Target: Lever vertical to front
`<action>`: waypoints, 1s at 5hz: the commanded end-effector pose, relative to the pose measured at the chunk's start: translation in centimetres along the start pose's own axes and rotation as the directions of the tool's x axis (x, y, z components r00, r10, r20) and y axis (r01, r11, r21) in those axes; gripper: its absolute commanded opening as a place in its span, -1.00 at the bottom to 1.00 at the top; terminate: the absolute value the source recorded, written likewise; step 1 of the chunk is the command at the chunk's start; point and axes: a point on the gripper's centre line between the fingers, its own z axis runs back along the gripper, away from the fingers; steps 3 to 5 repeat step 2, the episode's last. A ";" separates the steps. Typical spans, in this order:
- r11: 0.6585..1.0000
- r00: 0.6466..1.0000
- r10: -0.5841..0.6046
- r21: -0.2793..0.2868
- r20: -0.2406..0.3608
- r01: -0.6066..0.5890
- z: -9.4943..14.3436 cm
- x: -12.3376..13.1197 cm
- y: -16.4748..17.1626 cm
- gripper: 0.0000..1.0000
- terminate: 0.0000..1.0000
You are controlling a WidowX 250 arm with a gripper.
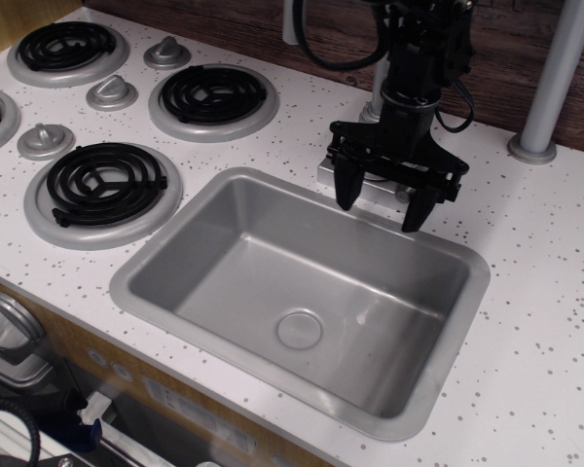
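Observation:
My black gripper [380, 201] hangs over the back rim of the sink [165, 233], in front of the silver faucet. Its jaws are open wide, one fingertip [345, 193] on the left and one on the right. The faucet's flat base [325, 169] shows beside and between the fingers. The faucet body and the lever are mostly hidden behind the gripper. A small silver bit [402, 195] by the right finger may be the lever's end. I cannot tell how the lever stands. Nothing is held between the fingers.
The thin spout pipe [380, 92] rises behind the gripper. A thick grey pole [553, 78] stands at the back right. Several black stove burners [102, 183] and grey knobs [46, 139] lie on the left. A drain [299, 329] sits in the sink floor.

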 end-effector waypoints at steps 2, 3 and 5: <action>0.999 0.988 0.028 0.026 0.150 -0.032 5.3 -0.2 -0.9 1.00 1.00; 0.999 0.988 0.028 0.026 0.150 -0.032 5.3 -0.2 -0.9 1.00 1.00; 0.999 0.988 0.028 0.026 0.150 -0.032 5.3 -0.2 -0.9 1.00 1.00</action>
